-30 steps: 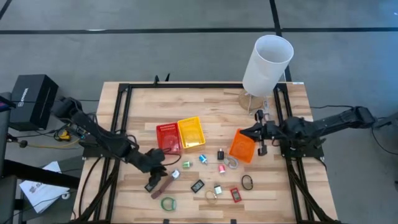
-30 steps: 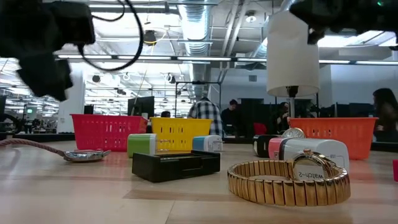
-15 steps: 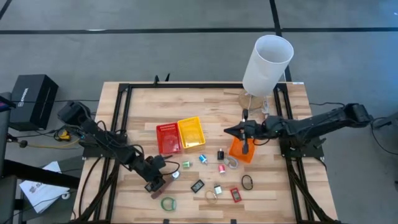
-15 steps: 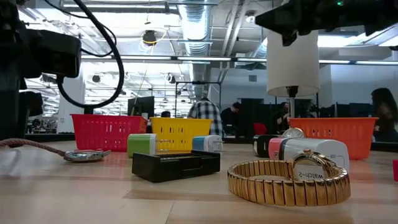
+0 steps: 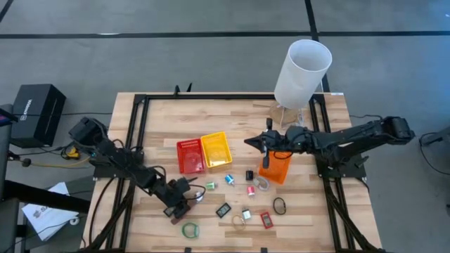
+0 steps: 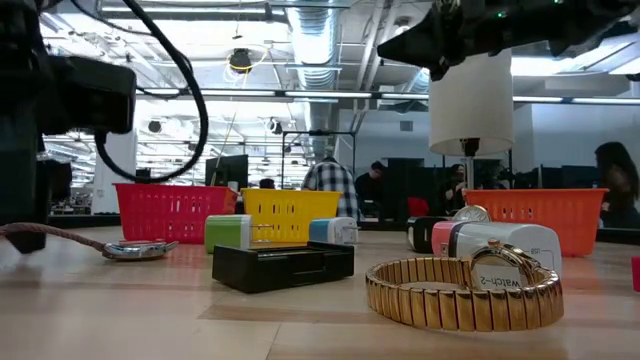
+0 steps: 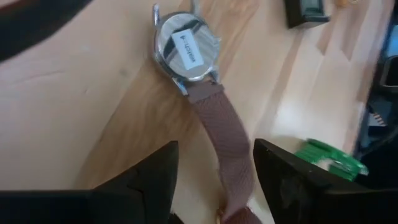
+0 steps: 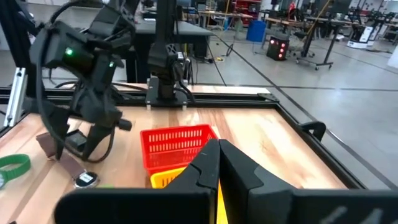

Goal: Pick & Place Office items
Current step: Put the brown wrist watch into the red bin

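In the lower left of the high view, the left end effector [image 5: 184,204] is reaching down over a brown-strapped watch [image 5: 184,206] lying on the tabletop [image 5: 155,133]. In the left wrist view its two dark fingers [image 7: 155,174] are standing apart, one on each side of the brown mesh strap [image 7: 225,142], closing on it; the watch's silver case [image 7: 185,48] is lying flat with a white label on its face. A green ring [image 5: 190,229] is sitting just below this end effector in the high view.

The right end effector [image 5: 255,142] is hovering in the middle right of the high view, between the yellow tray [image 5: 216,150] and the orange tray [image 5: 275,165], with its fingers [image 8: 211,163] pressed together and holding nothing.

The other office items are lying scattered in the lower centre of the high view: a black ring [image 5: 280,206], a small red block [image 5: 266,220] and a black block [image 5: 223,209]. In the low view a gold watch band [image 6: 462,288] is sitting on the right, near the camera. The red tray [image 5: 190,156] is touching the yellow one.
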`<state>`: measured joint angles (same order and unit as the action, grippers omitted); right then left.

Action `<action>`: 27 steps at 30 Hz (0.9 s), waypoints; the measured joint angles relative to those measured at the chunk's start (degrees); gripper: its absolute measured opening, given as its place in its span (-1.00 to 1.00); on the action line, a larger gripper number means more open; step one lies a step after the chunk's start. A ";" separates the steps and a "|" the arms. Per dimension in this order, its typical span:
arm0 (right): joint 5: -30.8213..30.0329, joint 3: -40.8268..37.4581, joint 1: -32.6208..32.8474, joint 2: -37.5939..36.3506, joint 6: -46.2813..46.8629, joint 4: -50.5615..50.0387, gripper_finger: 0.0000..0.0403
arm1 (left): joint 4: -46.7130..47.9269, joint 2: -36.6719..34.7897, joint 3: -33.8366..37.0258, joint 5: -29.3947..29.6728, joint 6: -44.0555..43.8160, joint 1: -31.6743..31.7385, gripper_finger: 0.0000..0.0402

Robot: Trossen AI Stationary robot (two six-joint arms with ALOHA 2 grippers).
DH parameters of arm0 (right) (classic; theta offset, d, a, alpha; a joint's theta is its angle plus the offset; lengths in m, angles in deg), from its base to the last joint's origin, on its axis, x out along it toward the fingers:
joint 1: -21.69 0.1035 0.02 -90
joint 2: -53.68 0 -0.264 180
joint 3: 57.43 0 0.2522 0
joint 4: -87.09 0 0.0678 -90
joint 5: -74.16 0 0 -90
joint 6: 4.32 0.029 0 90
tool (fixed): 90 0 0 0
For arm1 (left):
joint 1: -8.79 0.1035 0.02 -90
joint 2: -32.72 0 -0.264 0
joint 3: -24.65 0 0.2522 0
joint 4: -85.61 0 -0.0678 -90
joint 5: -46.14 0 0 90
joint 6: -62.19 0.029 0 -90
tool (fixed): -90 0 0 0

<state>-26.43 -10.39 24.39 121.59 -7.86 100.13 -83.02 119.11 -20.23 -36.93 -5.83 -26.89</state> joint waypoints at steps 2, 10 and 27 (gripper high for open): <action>0.02 0.22 0.02 -0.06 -0.01 0.17 -1.00 | -1.89 1.35 0.00 -0.80 0.00 0.00 0.00; 0.02 0.20 0.02 -0.47 -0.04 0.16 -1.00 | -4.60 2.57 -0.06 -1.51 0.15 0.04 -0.14; 0.02 0.18 -0.55 -0.47 0.05 0.22 -1.00 | -4.97 2.23 0.01 -0.66 6.85 0.00 -0.90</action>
<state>-26.41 -10.21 23.85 121.12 -7.80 100.35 -87.98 121.34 -20.22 -37.59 1.02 -26.89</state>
